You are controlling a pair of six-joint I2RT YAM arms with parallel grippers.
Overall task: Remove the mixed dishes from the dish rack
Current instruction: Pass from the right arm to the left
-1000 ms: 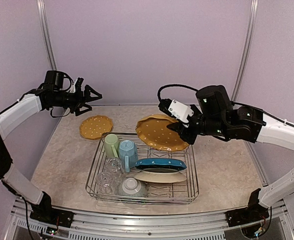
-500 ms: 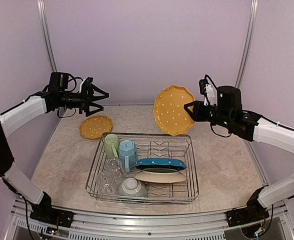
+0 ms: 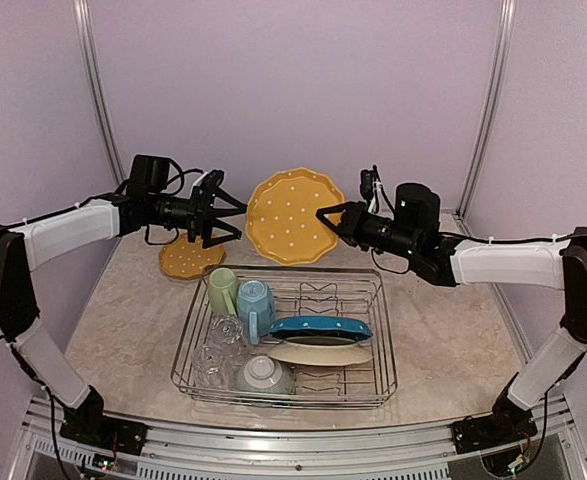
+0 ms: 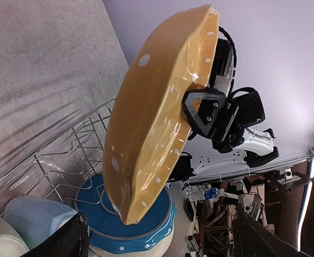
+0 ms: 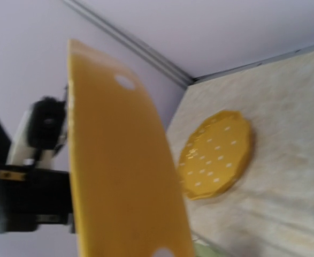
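Right pincer (image 3: 331,215) clamps yellow dotted plate (image 3: 291,215) by its rim above dish rack (image 3: 313,269); left pincer (image 3: 236,222) gapes empty.

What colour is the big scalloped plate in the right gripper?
The large scalloped plate is mustard yellow with small white dots; top external view shows it best.

Top cam high, behind, looks fwd/down; wrist cams close-up; all share big yellow plate (image 3: 291,216)

Two yellow plates (image 3: 291,215) (image 3: 181,262), two mugs (image 3: 221,290) (image 3: 254,305), two glasses (image 3: 226,330) (image 3: 211,362), one blue plate (image 3: 320,328), one cream plate (image 3: 318,352), one bowl (image 3: 263,374).
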